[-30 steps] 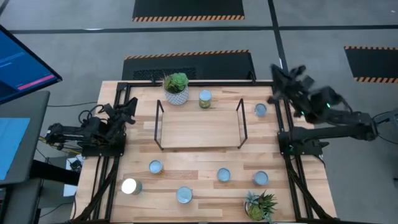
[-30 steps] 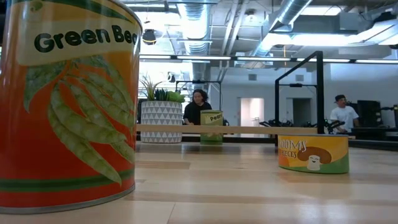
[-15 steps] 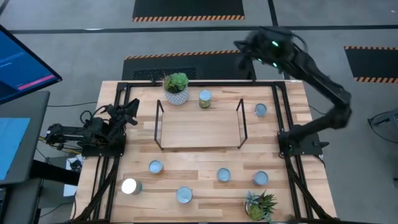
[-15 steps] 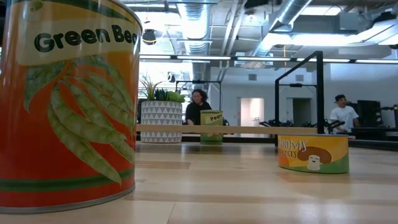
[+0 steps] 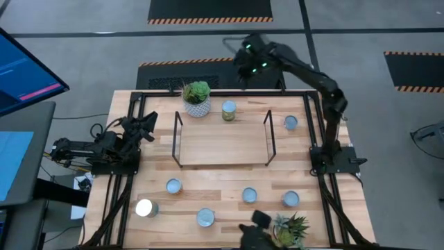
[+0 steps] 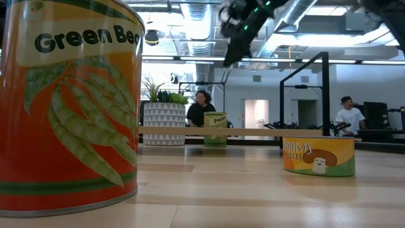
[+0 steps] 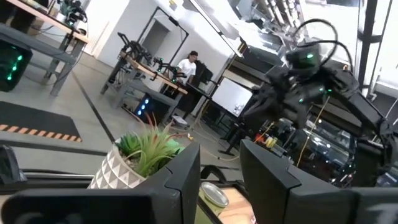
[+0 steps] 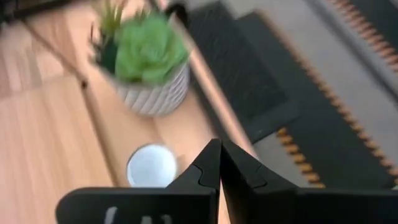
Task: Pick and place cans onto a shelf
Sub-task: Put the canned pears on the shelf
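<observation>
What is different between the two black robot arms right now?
The right arm is raised and stretched high past the table's far edge, while the left arm lies folded low at the table's left side. The right gripper has its jaws shut and empty, above the small green-labelled metal can by the white patterned succulent pot; the left gripper has its jaws open. Both are dark and hold nothing.

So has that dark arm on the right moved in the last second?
Yes. The right gripper swung left across the table's far edge, from beside the far-right can to beyond the green-labelled can.
</observation>
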